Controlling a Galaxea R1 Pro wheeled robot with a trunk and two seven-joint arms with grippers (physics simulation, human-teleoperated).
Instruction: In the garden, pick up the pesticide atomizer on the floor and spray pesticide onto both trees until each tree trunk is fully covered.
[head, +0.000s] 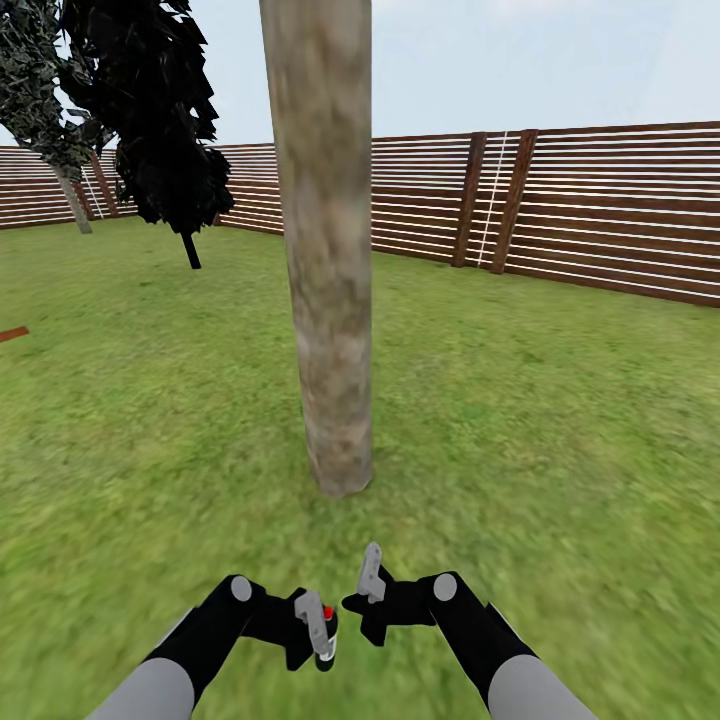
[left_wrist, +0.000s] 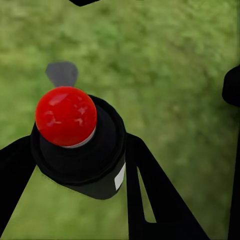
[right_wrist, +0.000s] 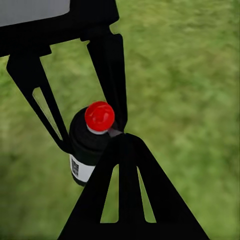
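Garden scene, rendered, from the robot's head looking forward and down. Standing on the lawn (head: 560, 420), close before one tree trunk (head: 328, 250): a smooth, mottled beige-grey column rising out of the top of the picture, rooted in grass just ahead of both arms. No visible change on its bark to mark pesticide; impossible to tell from colour alone whether any has landed.

Low and near, left pincer (head: 318, 625) closed on the pesticide atomizer (head: 327, 630), a small dark bottle with a red top, held upright off the ground. Seen close from the left wrist: atomizer (left_wrist: 82, 145) clamped between black fingers (left_wrist: 150, 190), red cap facing the camera, grass beneath. From the right wrist: same bottle (right_wrist: 92, 140) gripped by the other arm's fingers.

Right pincer (head: 370, 590) just right of the left one, holding nothing; the grey part on its wrist pointing up toward the trunk. Width of its opening not readable.

Far left, a second tree (head: 60, 130) with a slim grey trunk and patchy crown, beside a dark conifer (head: 160, 120). Brown slatted fence (head: 600, 210) along the back.

Judged progress: pickup done, first tree reached. Apparently left: covering this trunk fully, then crossing the lawn to the far tree.
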